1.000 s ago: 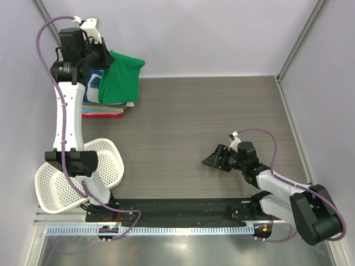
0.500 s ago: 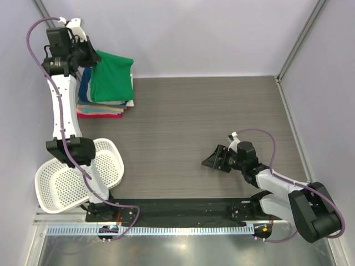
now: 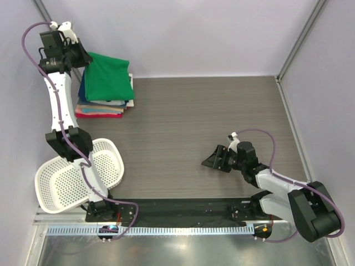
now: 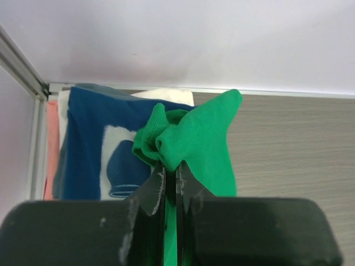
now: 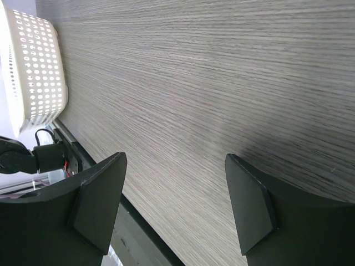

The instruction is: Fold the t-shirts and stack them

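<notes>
Green t-shirt (image 3: 108,77) lowered onto stack (image 3: 100,111) | pinched between left fingers (image 4: 151,193)

Bright, even, diffuse light leaves only faint, soft shadows. The green t-shirt (image 4: 205,138) in the jaws of the left gripper (image 4: 170,169) is sharp; the housing (image 4: 166,233) nearest the camera is dark. Between the jaws of the right gripper (image 5: 175,166), the grain of the table (image 5: 222,66) is crisp.
</notes>
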